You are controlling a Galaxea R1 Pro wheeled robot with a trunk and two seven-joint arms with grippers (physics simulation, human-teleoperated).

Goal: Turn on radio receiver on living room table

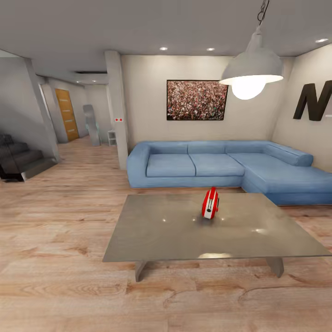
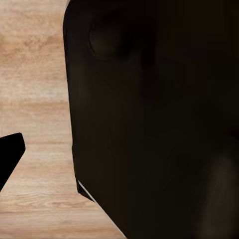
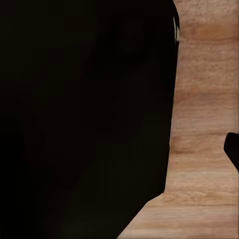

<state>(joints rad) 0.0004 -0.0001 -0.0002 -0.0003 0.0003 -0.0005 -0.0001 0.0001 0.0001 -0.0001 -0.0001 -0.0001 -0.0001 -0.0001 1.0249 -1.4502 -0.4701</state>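
- In the left wrist view a large dark body blocks most of the sight; one small dark tip (image 2: 10, 157) juts in at the edge over the wood floor (image 2: 35, 74). Whether the left end effector is spread or pressed together cannot be told.
- In the right wrist view a similar dark mass covers most of the picture, with a small dark tip (image 3: 233, 149) at the edge above the wood floor (image 3: 206, 99). The right end effector's state cannot be told either.
- Both wrist cameras look at bare floor planks, so the arms' pose beyond that is unclear.
- In the head view the radio receiver (image 1: 210, 203) stands upright on edge on the table (image 1: 152, 230), a little right of the middle of the top, its red side and white band showing.
- The glossy grey top mirrors the lights and rests on short grey legs.
- Behind the table sits the blue L-shaped sofa (image 1: 193, 163), its long part running along the back wall.
- Above the sofa hangs the framed crowd picture (image 1: 197, 100) on the beige wall.
- A grey pendant lamp (image 1: 251, 67) hangs lit at upper right.
- To the left are dark stairs (image 1: 16, 159) and a hallway with an orange door (image 1: 67, 114).
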